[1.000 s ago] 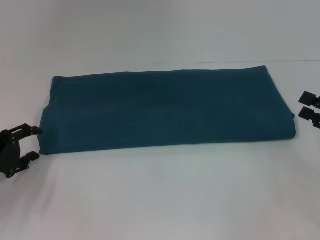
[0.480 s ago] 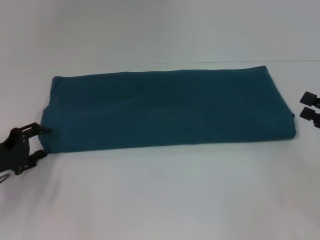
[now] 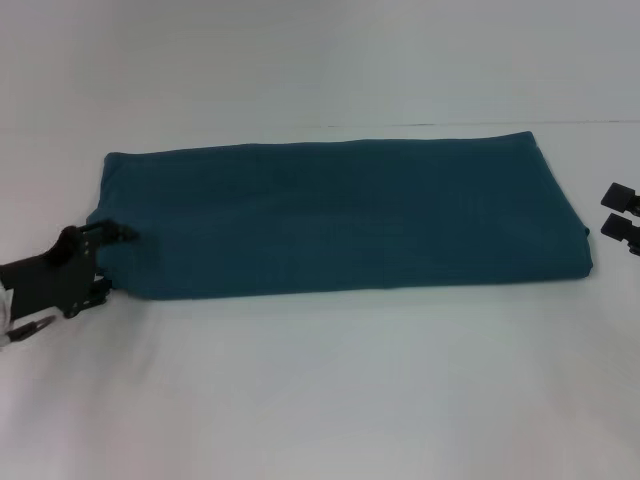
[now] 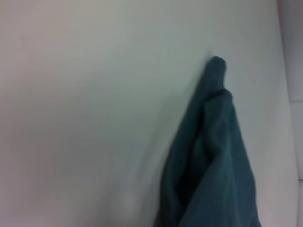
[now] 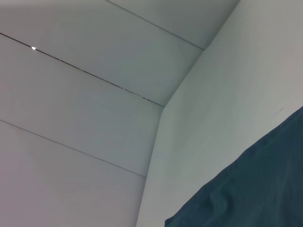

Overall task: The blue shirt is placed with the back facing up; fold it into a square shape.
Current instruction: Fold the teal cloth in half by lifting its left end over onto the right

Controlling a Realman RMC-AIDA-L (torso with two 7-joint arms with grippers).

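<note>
The blue shirt (image 3: pixel 340 215) lies on the white table (image 3: pixel 320 400) as a long, flat rectangle running left to right, plain side up. My left gripper (image 3: pixel 110 262) is at the shirt's near-left corner, open, with one finger over the cloth and the other at the front edge. The left wrist view shows the layered corner of the shirt (image 4: pixel 213 156) close up. Beside the shirt's right end, my right gripper (image 3: pixel 615 212) stays open and apart from the cloth. An edge of the shirt (image 5: pixel 255 189) shows in the right wrist view.
White tabletop surrounds the shirt, with a broad bare strip in front of it. A white wall with panel seams (image 5: pixel 94 80) rises behind the table.
My left gripper has moved right and slightly away from me, from beside the shirt's left edge to straddling its near-left corner. The shirt's near-left corner has been pushed inward, and the right gripper has not moved.
</note>
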